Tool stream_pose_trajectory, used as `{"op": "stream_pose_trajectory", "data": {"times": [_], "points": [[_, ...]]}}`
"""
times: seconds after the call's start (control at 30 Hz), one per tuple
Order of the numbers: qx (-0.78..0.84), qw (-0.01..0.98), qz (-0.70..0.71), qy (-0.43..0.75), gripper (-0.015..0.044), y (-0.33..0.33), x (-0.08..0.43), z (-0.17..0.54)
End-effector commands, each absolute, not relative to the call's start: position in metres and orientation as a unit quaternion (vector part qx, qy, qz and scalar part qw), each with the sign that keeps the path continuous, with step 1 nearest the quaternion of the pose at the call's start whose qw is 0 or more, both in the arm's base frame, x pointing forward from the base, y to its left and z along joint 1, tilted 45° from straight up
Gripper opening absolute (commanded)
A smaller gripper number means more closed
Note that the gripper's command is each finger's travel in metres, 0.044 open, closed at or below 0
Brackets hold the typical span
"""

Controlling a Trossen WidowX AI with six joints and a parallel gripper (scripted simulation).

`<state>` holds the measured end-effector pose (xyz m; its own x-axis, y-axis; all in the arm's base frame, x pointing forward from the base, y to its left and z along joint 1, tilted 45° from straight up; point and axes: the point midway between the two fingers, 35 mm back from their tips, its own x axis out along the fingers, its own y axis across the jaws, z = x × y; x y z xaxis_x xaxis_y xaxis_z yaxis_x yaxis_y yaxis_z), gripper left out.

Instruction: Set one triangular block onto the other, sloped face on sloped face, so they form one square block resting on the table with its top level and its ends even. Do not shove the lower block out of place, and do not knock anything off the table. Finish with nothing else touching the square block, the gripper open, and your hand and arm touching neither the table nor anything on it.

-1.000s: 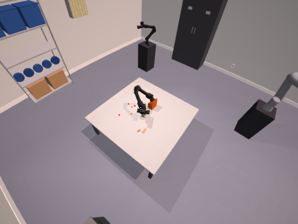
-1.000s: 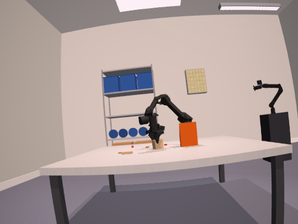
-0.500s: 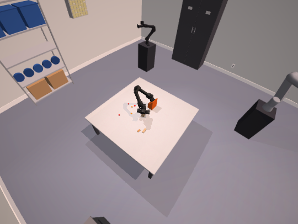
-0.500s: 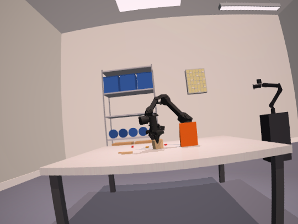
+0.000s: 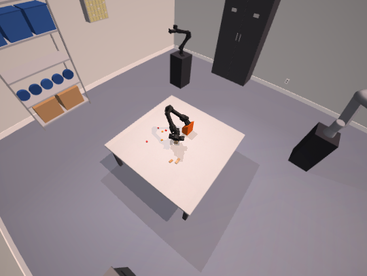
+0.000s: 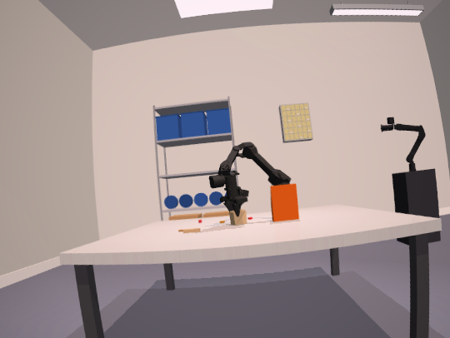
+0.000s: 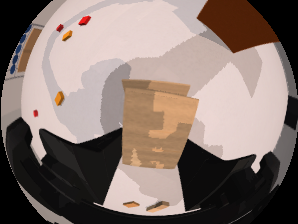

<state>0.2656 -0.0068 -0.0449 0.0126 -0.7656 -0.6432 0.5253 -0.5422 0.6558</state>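
Note:
My gripper points down and is shut on the upper triangular block, one black finger at each end. In the wrist view its wooden upper face fills the middle. A strip of the lower triangular block shows just beyond its far edge. The two edges look slightly out of parallel, and the upper one reaches a little further right. In the exterior view the two blocks look like one squat wooden shape on the table. The sloped faces are hidden, so I cannot tell whether they meet fully.
An orange box stands close by the arm. Two flat wooden pieces lie nearer the table's front corner. Several small red and orange pieces lie on the table on the other side.

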Motion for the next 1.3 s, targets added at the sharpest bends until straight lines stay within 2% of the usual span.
{"op": "stream_pose_trajectory", "data": {"times": [0.0, 0.33, 0.63, 0.9, 1.27], "points": [[0.538, 0.465, -0.694, -0.112, 0.0184, -0.007, 0.266, -0.045], [0.538, 0.465, -0.694, -0.112, 0.044, -0.007, 0.266, -0.045], [0.539, 0.465, -0.694, -0.111, 0.044, -0.005, 0.266, -0.044], [0.539, 0.464, -0.694, -0.109, 0.044, 0.076, 0.265, 0.024], [0.538, 0.469, -0.692, -0.107, 0.044, 0.074, 0.265, 0.021]]}}
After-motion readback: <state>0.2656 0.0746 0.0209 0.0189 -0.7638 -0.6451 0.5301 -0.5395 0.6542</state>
